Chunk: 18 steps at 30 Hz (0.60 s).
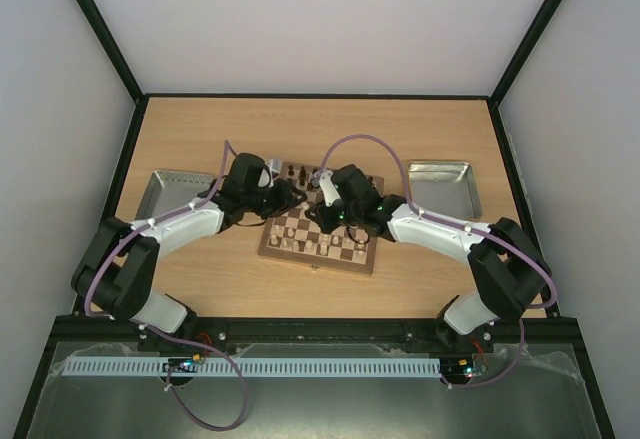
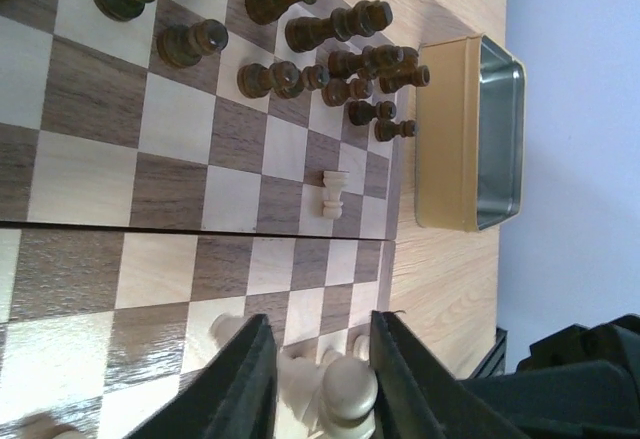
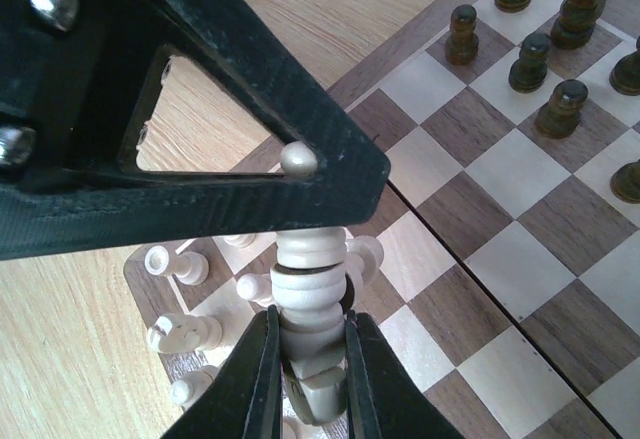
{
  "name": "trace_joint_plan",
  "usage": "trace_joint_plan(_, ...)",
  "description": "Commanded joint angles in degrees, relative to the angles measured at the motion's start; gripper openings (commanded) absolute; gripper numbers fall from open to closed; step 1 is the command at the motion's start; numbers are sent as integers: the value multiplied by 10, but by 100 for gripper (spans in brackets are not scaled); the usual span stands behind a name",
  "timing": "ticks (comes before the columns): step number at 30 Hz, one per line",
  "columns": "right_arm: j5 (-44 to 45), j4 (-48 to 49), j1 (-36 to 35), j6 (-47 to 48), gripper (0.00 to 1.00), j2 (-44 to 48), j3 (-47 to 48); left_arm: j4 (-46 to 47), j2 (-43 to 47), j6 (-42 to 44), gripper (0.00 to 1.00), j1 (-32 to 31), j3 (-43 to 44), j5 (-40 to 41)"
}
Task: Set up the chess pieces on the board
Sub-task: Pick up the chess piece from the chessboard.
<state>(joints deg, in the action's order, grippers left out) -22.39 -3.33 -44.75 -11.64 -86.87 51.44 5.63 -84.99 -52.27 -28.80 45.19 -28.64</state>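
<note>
The chessboard [image 1: 318, 247] lies at the table's middle, and both grippers hang over it. Dark brown pieces [image 2: 300, 29] crowd its far rows; they also show in the right wrist view [image 3: 530, 59]. One cream pawn [image 2: 333, 194] lies on its side alone mid-board. My left gripper [image 2: 322, 324] is open, its fingers [image 2: 245, 379] on either side of a round-headed cream piece [image 2: 346, 387] among other cream pieces. My right gripper [image 3: 312, 317] is shut on a tall ringed cream piece [image 3: 312, 294] above the board's cream corner. The left gripper's black finger [image 3: 230, 109] crosses just above it.
A grey metal tray [image 1: 445, 187] sits right of the board; it also shows in the left wrist view [image 2: 470, 139]. Another tray [image 1: 172, 191] sits on the left. Several cream pieces [image 3: 180, 264] stand or lie at the board's near corner. The grippers [image 1: 305, 204] are very close together.
</note>
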Motion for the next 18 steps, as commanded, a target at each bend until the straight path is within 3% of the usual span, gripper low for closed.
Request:
trace_joint_plan(1, -2, 18, -2, 12, 5, 13, -6, 35, -13, -5, 23, 4, 2, -25)
trace_joint_plan(7, 22, 8, -2, 8, 4, 13, -4, 28, -11, 11, 5, 4, -1, -6)
trace_joint_plan(18, 145, -40, 4, -56, 5, -13, 14, -51, 38, 137, 4, -41, 4, 162)
